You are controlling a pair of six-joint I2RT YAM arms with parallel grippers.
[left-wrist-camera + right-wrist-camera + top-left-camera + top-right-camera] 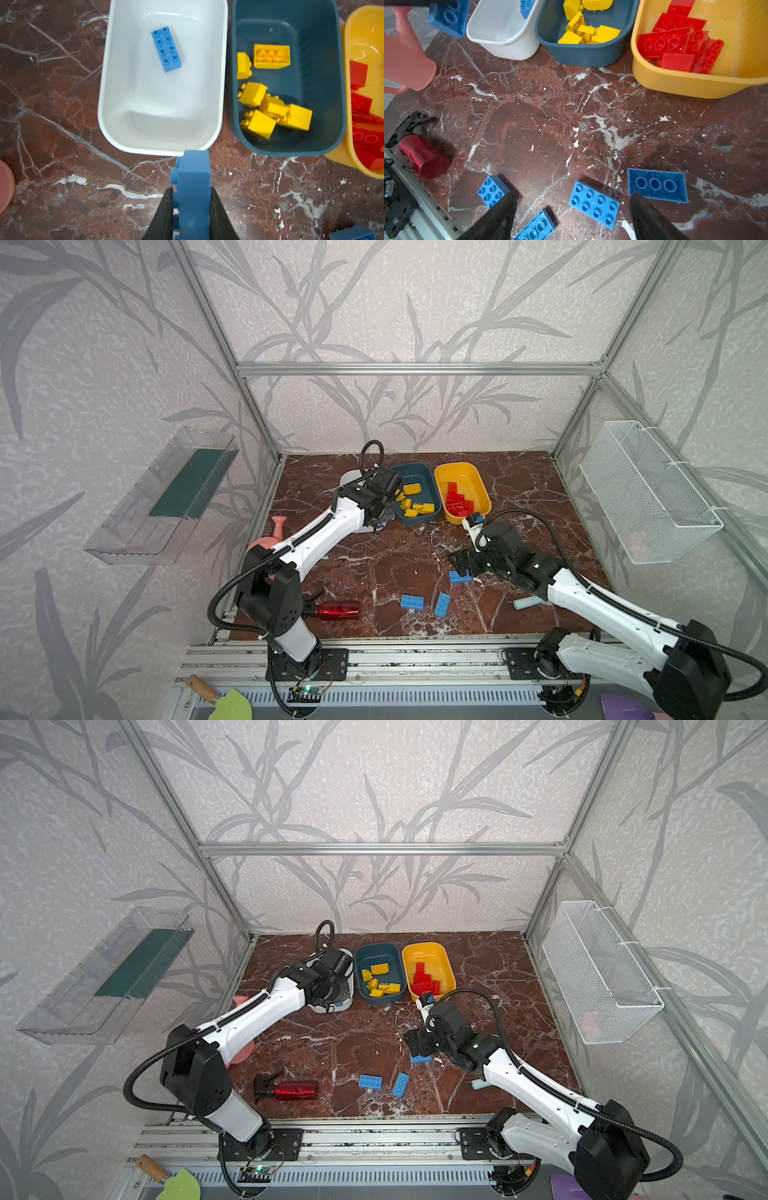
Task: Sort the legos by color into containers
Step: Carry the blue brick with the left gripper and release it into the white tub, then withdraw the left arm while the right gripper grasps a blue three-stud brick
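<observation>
The left gripper (191,189) pinches a blue brick (193,166), probably light, stiff and slick, white tub (108,83) just ahead; the right gripper (573,194) gapes wide, empty.

Red-brown marble table (374,564), seen from above.
At 12 o'clock, side by side: white tub (348,478), teal tub (430,489), yellow tub (478,486). Loose blue bricks (412,602) near 5, red spray bottle (338,610) at 7, pink watering can (277,526) at 9, pale scoop (524,603) at 4.
</observation>
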